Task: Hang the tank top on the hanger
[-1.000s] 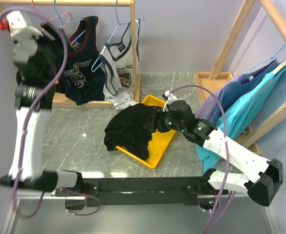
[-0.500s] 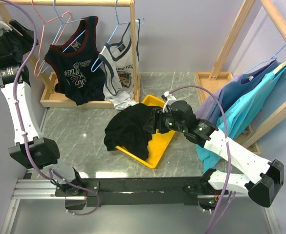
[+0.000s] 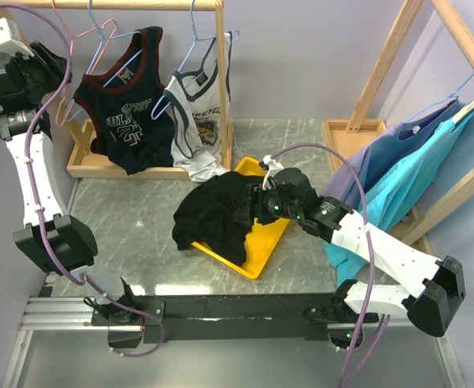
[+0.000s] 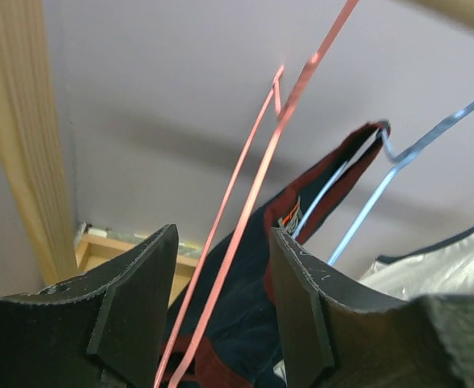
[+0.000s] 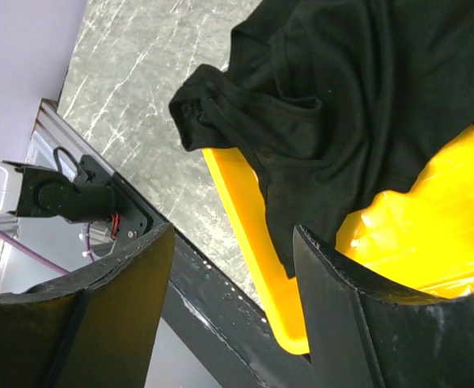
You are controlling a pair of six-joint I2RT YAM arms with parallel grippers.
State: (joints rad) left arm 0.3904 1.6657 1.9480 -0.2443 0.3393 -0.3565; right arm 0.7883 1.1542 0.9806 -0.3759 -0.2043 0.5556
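Observation:
The black tank top [image 3: 217,214] lies crumpled, half in the yellow tray [image 3: 263,252] and half on the table. In the right wrist view the tank top [image 5: 358,89] spills over the tray rim [image 5: 229,182]. My right gripper [image 3: 250,206] hovers at its right edge, open [image 5: 233,230], holding nothing. The pink-red hanger [image 3: 86,31] hangs on the wooden rack at the back left. My left gripper [image 3: 57,77] is raised beside it. In the left wrist view the hanger's two wires [image 4: 263,190] run between the open jaws [image 4: 221,234], clear of both pads.
A navy jersey [image 3: 132,105] and a white jersey [image 3: 196,113] hang on light blue hangers right of the pink one. The rack's wooden post [image 4: 27,137] stands close on the left. Blue and purple garments [image 3: 415,162] hang on a second rack at right.
My left arm has swung down to the rack's left end, and its jaws have narrowed around the hanger wires. My right gripper has edged slightly left over the tank top.

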